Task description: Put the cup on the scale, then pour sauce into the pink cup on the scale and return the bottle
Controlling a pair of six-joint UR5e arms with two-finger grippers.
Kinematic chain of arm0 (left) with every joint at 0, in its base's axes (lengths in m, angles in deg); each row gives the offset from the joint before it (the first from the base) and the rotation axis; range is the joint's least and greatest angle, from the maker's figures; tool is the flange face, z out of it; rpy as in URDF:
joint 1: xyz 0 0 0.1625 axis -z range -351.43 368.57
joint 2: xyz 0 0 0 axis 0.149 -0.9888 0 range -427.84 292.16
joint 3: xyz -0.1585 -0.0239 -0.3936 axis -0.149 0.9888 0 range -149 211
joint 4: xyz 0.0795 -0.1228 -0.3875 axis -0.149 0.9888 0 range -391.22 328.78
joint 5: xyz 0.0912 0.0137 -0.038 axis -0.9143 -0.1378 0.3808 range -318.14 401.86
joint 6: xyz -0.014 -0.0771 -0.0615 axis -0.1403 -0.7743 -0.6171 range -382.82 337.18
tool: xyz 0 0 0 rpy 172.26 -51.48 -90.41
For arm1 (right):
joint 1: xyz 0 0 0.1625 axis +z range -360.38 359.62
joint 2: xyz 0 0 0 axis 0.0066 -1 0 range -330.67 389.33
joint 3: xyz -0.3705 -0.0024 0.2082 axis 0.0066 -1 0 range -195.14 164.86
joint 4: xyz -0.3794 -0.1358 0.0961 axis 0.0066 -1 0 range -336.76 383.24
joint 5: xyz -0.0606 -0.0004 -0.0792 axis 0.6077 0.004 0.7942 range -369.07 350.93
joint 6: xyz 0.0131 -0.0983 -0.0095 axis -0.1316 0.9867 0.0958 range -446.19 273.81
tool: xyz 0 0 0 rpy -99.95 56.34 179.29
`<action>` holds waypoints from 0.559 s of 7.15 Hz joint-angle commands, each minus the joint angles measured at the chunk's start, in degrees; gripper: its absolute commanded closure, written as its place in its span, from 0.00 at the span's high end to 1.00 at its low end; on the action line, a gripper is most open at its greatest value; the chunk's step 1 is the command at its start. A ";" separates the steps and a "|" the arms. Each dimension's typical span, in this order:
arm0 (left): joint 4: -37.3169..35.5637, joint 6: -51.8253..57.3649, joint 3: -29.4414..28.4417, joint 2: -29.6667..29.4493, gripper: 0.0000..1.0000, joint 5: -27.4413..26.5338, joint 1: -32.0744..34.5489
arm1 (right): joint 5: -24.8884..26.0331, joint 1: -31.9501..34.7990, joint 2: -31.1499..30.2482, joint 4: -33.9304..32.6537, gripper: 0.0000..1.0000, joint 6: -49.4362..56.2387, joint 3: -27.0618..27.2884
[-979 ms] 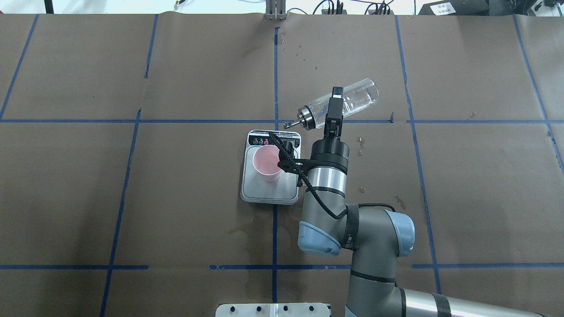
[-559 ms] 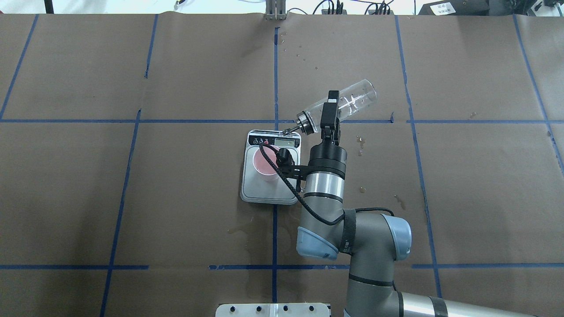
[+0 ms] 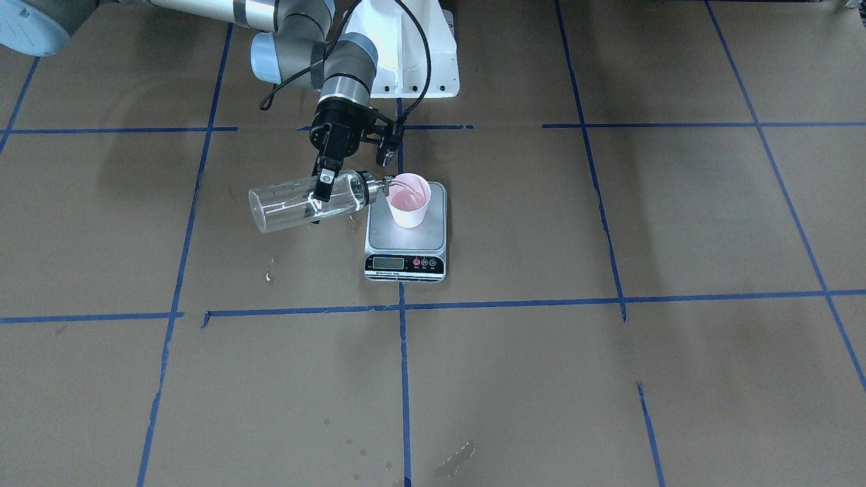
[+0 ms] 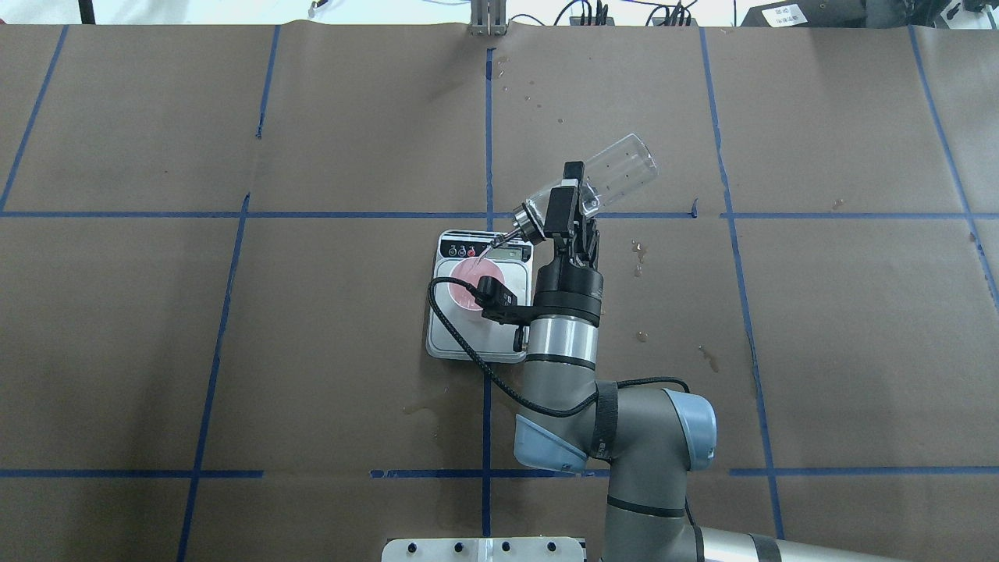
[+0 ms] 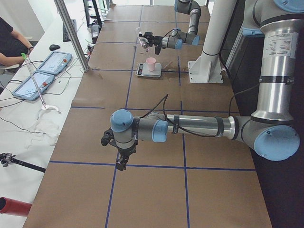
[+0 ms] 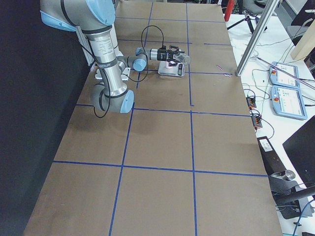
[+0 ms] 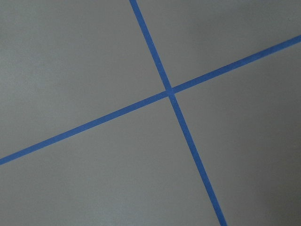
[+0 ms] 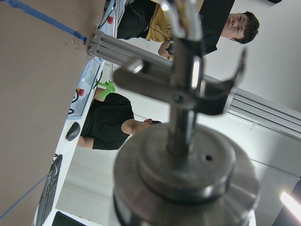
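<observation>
- The cup [image 3: 408, 199] is a small pale pink plastic piece, tapered to a narrower base. It stands upright on the scale [image 3: 406, 241], towards the platform's back half. Its inside reads a deeper, glossy pink.
- The scale is a flat rectangle with rounded corners and a brushed steel platform. A black strip with a grey display and small round buttons runs along the edge facing away from the robot.
- The bottle [image 3: 304, 201] is a clear glass cylinder, held in the air lying almost flat with its neck end tipped slightly down towards the cup.
- A silver metal collar [image 8: 186, 165] closes the neck. The thin bent pour spout [image 3: 387, 182] reaches to the cup's rim.
- I cannot tell whether sauce is running from the spout.
- The right gripper [image 4: 566, 204] is clamped across the bottle's body near the collar, one black finger on each side of the glass.
- The left gripper [image 5: 121, 162] hangs well above the table, well apart from the scale. Whether its fingers are spread or closed I cannot tell.
- The table [image 4: 819, 312] is covered in matte brown paper crossed by blue tape lines [image 7: 171, 92]. Dark wet-looking spots [image 4: 638, 251] lie near the scale.
</observation>
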State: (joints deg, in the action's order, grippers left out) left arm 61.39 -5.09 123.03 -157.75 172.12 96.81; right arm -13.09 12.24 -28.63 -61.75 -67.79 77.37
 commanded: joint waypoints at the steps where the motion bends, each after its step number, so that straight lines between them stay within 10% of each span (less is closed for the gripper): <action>1: 0.02 -0.07 -1.05 -0.26 1.00 0.09 -0.09 | 1.65 -0.23 0.04 0.00 0.00 1.12 -0.32; 4: 0.02 -0.15 -1.23 -0.79 1.00 0.09 -0.09 | 8.04 -0.66 -0.31 0.00 0.00 6.02 -0.40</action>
State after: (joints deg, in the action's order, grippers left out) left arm 61.41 -5.18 121.86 -158.43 172.17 96.73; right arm -7.98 11.77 -28.76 -61.75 -64.05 77.06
